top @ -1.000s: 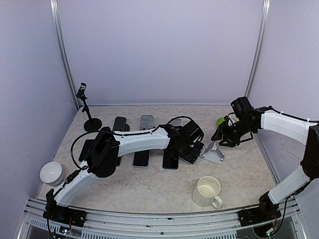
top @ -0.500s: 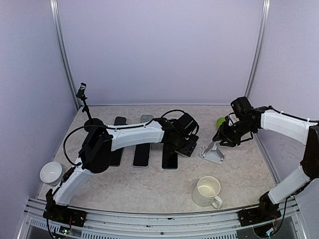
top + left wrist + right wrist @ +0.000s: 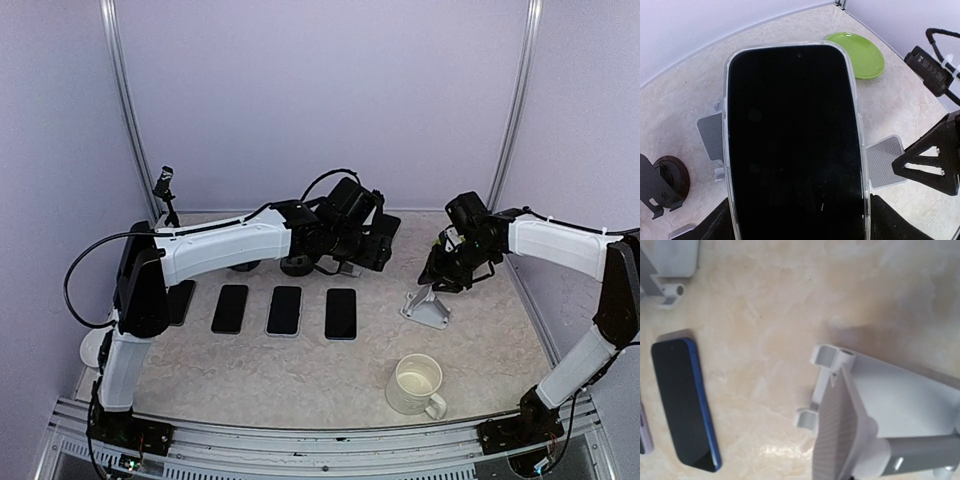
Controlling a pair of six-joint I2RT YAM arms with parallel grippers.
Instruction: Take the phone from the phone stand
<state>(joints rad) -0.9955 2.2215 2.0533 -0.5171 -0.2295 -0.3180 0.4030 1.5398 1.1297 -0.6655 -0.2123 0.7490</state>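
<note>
I see the clear-cased phone (image 3: 795, 145) clamped by its long edges between the fingers (image 3: 719, 225) of the left gripper (image 3: 367, 243), off the empty grey phone stand (image 3: 425, 308) and behind it to the left, while the right gripper (image 3: 440, 277) hangs close over that stand, jaws' set impossible to tell.

A grey stand (image 3: 860, 415) stood on the marbled table (image 3: 790, 300). Left of the stand, apart from it, a blue-edged phone (image 3: 685, 400) lay flat, screen up. Farther from the stand showed part of a second stand (image 3: 667, 260).
</note>
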